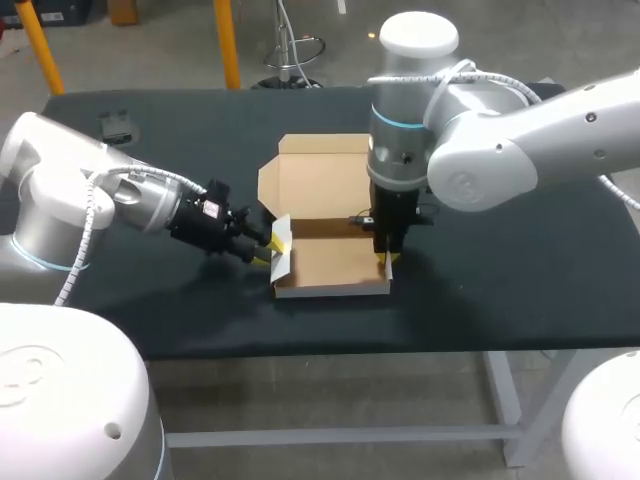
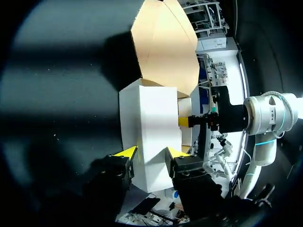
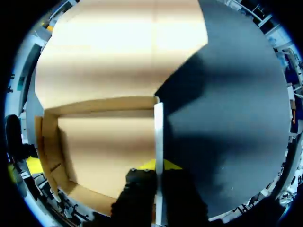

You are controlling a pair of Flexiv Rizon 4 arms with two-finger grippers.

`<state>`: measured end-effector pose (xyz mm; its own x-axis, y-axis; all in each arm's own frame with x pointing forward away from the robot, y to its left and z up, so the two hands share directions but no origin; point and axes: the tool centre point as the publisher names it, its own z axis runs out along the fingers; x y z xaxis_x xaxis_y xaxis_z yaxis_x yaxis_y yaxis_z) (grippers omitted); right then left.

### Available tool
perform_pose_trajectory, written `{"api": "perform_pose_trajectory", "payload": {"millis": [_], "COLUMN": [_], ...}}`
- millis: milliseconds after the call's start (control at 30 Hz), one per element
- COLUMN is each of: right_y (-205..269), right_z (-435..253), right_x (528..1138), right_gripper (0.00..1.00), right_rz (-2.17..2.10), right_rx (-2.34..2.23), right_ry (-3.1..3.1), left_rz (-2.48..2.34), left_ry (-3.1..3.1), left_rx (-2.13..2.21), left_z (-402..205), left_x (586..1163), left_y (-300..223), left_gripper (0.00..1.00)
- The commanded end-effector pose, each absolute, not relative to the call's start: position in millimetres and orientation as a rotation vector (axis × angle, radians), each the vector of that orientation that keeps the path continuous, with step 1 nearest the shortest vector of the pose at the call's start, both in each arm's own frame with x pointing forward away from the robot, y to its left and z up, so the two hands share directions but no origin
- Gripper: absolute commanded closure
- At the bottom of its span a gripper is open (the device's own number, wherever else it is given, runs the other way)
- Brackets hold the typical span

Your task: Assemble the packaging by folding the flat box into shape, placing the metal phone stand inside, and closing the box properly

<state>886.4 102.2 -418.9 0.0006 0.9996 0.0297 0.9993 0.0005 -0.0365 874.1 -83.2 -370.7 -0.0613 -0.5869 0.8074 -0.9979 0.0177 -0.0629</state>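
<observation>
The cardboard box (image 1: 330, 262) stands open at the table's middle, white outside and brown inside, its lid (image 1: 320, 170) raised and tilted back. My left gripper (image 1: 272, 246) is at the box's left wall (image 2: 151, 118); its yellow tips stand apart against the wall's white outer face, so it is open. My right gripper (image 1: 386, 258) comes straight down on the right wall (image 3: 159, 127) and is shut on that thin wall, one yellow tip on each side. The box floor (image 3: 109, 142) is bare. No phone stand shows inside the box.
A small dark object (image 1: 116, 126) lies at the back left of the black table (image 1: 500, 290). My right arm's gripper (image 2: 208, 120) shows across the box in the left wrist view.
</observation>
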Motion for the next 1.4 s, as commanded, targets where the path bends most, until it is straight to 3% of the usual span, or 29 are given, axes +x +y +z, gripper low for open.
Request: {"api": "perform_pose_trajectory", "payload": {"millis": [33, 1100, 1400], "right_y": [103.5, 103.5, 103.5], "right_z": [-417.8, -417.8, -417.8], "right_x": [886.6, 886.6, 886.6], "right_gripper": [1.0, 1.0, 1.0], "right_rz": [0.012, 0.012, 0.012], "right_rx": [-2.187, -2.187, -2.187], "right_ry": [-2.189, -2.189, -2.189], "left_rz": [0.868, 0.589, 0.449], "left_ry": [-1.728, -1.959, -2.045], "left_rx": [1.661, 2.04, 2.165], "left_z": [-370.2, -384.2, -391.5], "left_x": [875.7, 886.8, 888.1], "left_y": [-89.1, -103.5, -104.5], "left_gripper": [0.57, 0.57, 0.65]}}
